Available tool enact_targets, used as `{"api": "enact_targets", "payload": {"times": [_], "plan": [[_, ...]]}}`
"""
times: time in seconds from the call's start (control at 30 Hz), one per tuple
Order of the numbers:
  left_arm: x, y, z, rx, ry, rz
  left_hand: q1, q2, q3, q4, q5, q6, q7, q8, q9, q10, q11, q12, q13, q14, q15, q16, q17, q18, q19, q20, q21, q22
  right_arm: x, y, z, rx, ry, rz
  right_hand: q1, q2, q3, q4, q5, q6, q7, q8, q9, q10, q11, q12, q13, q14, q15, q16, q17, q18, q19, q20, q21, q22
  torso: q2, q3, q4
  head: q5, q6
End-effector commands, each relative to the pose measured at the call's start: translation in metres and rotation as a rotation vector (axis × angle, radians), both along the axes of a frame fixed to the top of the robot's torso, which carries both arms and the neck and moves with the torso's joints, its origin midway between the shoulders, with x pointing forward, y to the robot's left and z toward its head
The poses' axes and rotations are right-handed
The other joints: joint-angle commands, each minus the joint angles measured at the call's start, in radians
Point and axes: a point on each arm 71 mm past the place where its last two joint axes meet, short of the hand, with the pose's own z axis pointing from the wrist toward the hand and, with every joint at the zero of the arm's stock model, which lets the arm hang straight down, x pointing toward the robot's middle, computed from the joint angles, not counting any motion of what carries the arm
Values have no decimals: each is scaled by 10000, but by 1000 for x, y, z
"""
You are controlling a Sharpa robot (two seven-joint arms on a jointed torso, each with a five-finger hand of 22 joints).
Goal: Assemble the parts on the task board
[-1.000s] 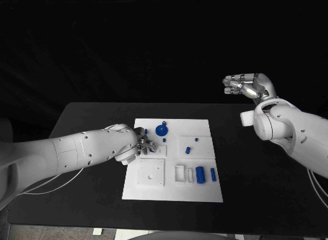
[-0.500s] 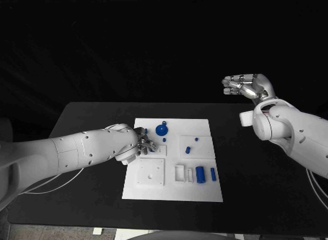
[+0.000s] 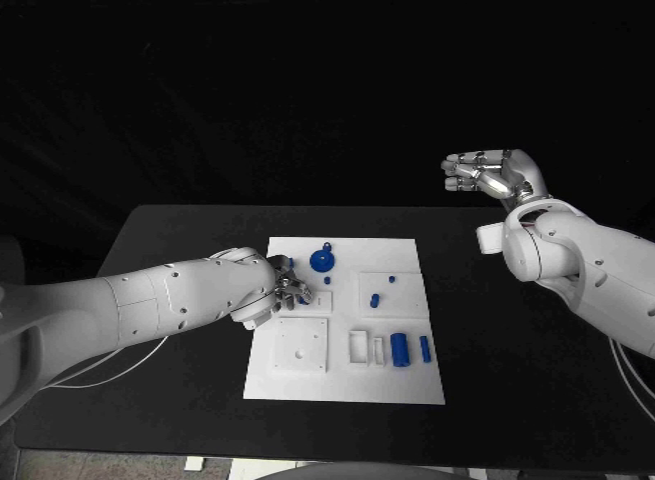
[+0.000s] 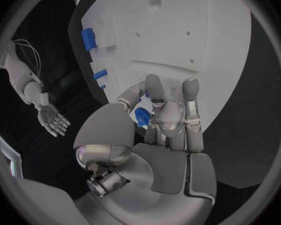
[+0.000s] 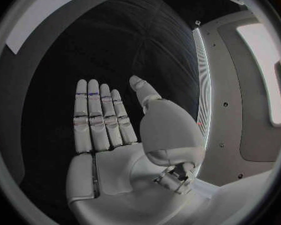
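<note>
The white task board (image 3: 368, 247) lies in the middle of the black table. My left hand (image 3: 277, 288) rests over the board's left part, by a square recess. Its thumb and fingers pinch a small blue part (image 4: 142, 116). A round blue knob (image 3: 323, 260) stands just beyond the hand. Blue pegs (image 3: 375, 299) lie to the right of it, and a blue cylinder (image 3: 399, 349) lies beside the empty white trays near the front. My right hand (image 3: 493, 172) is raised beyond the table's far right corner. It holds nothing, its fingers (image 5: 100, 115) straight and thumb apart.
A square plate with small holes (image 3: 301, 345) takes up the board's front left. The board (image 4: 178, 30) fills the space ahead of my left hand, with blue parts (image 4: 87, 37) along its far side. Bare black table (image 3: 183, 250) surrounds the board.
</note>
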Motion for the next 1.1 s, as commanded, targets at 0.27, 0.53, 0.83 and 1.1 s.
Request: {"api": "enact_targets", "payload": {"times": [0.27, 0.53, 0.83, 1.1], "plan": [[-2, -9, -4, -25, 323, -368, 140, 290, 98, -92, 108, 2398, -1291, 52, -16, 443, -83, 99, -17, 100, 8, 87, 36, 186, 143, 1, -195, 232, 0, 3, -3, 25, 108, 219, 61, 25, 22, -81, 41, -54, 39, 2, 1, -56, 1, -56, -13, -63, -36, -44, -5, 69, -59, -35, -57, 9, 5, 13, -6, -19, -11], [-3, -9, -4, -44, 472, -417, 82, 315, 188, -185, 224, 2403, -1292, 55, 25, 441, -84, 128, -27, 108, 14, 118, 78, 201, 180, 19, -297, 364, 0, 2, -5, 21, 134, 203, 61, 25, 22, -81, 41, -54, 39, 2, 1, -56, 1, -56, -13, -63, -36, -44, -5, 69, -59, -35, -57, 9, 0, 22, 4, -43, -11], [-3, -9, -4, -90, 677, -503, -92, 399, 299, -301, 332, 2428, -1301, 59, 118, 443, -90, 184, -33, 129, 15, 175, 163, 205, 239, 21, -426, 576, 0, 2, -7, 17, 187, 192, 58, 27, 52, -106, 39, -57, 39, 2, 1, -57, 2, -56, -13, -66, -35, -44, -5, 70, -61, -36, -59, 9, -2, 22, 12, -56, -11], [-3, -10, -4, -143, 873, -587, -262, 489, 269, -329, 275, 2479, -1319, 68, 183, 445, -95, 249, -48, 150, 18, 217, 249, 189, 297, 24, -561, 721, 0, 1, -9, 15, 229, 186, 44, 23, 78, -128, 36, -54, 41, 1, 0, -53, 2, -57, -14, -75, -33, -45, -5, 69, -67, -34, -62, 8, -2, 15, 12, -62, -14]]}}
